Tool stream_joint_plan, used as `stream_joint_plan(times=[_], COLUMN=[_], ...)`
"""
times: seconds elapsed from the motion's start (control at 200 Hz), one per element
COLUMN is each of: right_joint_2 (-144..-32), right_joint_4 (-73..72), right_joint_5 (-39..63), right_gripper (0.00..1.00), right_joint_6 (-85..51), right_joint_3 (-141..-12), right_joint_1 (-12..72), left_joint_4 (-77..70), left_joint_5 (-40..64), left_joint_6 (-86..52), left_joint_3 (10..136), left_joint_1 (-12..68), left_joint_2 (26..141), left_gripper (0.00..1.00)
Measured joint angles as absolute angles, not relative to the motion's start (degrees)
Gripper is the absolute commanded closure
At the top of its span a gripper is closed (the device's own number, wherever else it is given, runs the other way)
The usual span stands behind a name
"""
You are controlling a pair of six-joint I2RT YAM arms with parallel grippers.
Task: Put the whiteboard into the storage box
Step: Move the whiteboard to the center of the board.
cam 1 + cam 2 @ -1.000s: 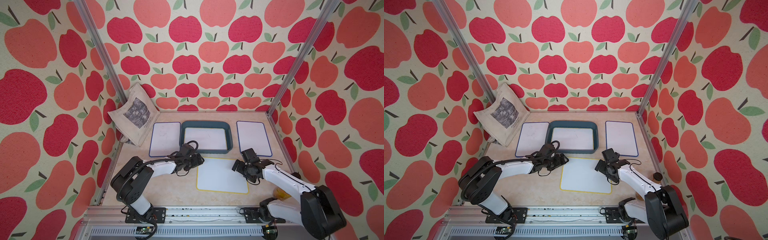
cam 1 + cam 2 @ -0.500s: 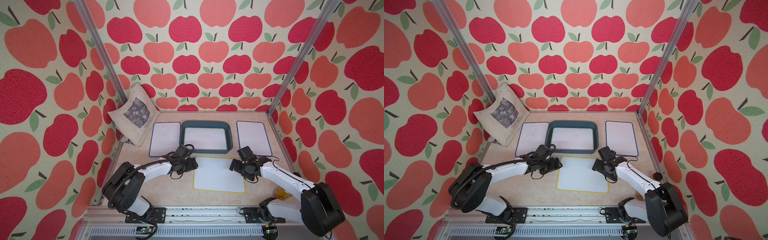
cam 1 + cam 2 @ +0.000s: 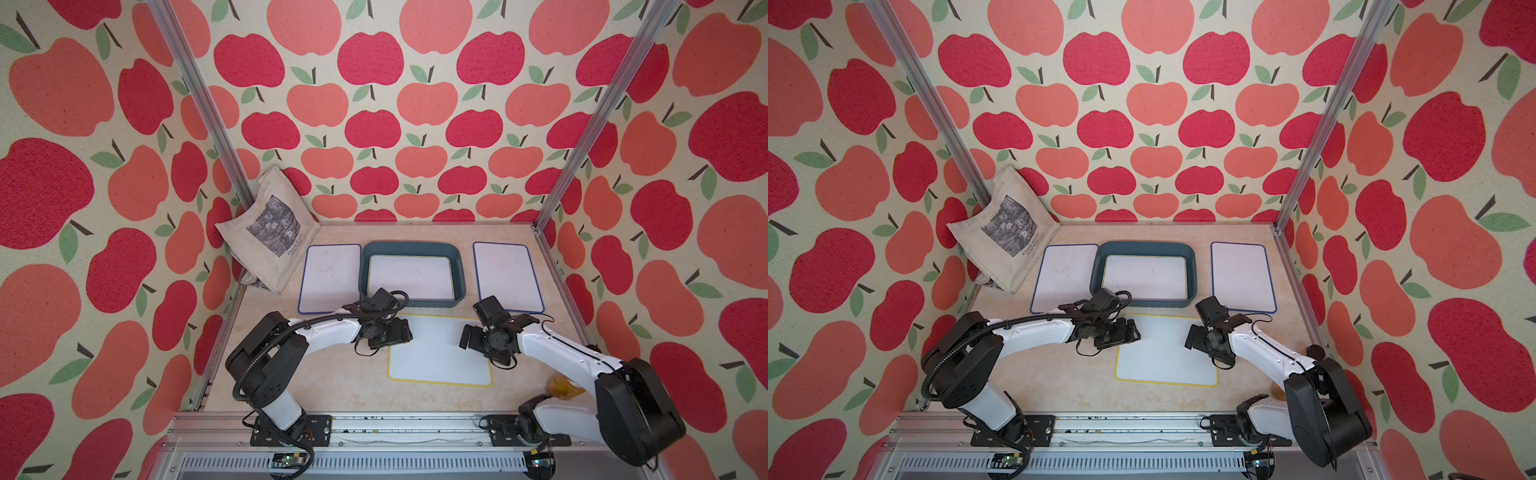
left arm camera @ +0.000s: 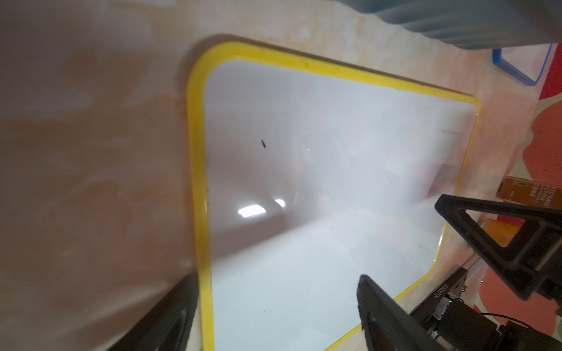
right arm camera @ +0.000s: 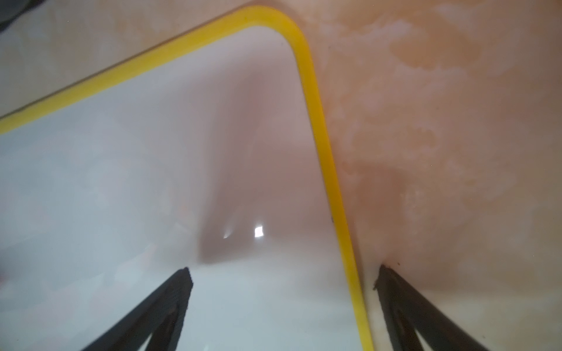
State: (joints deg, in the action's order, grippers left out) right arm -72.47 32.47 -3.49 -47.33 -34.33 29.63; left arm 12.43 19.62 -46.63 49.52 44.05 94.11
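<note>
Top views: one whiteboard (image 3: 409,276) lies in storage box (image 3: 411,248); yellow-framed whiteboard (image 3: 436,357) on tabletop (image 3: 332,382), unlifted. Left pincer (image 4: 275,279), right pincer (image 5: 282,269): wide open, straddling its edges, holding nothing.

Left claw (image 3: 406,332) and right claw (image 3: 464,337) flank the yellow-edged whiteboard (image 3: 440,353).

tote bag (image 3: 270,232): beige, far-left corner, leans on wall | orange jar (image 3: 561,384): near right, partly hidden | walls (image 3: 374,124): apple print | table (image 3: 340,374): beige, marbled
</note>
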Motion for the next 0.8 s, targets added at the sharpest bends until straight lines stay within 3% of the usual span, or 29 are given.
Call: stream_joint_plan(times=[0.8], right_joint_2=[-69.32], right_joint_4=[29.04], right_joint_5=[-3.31], right_gripper=[0.01], right_joint_6=[-47.22], right_joint_3=[-31.14], right_joint_1=[30.83], left_joint_4=[-0.56], left_joint_5=[38.96], left_joint_6=[-46.35], left_joint_3=[42.3], left_joint_1=[35.35], left_joint_2=[94.17], left_gripper=[0.15])
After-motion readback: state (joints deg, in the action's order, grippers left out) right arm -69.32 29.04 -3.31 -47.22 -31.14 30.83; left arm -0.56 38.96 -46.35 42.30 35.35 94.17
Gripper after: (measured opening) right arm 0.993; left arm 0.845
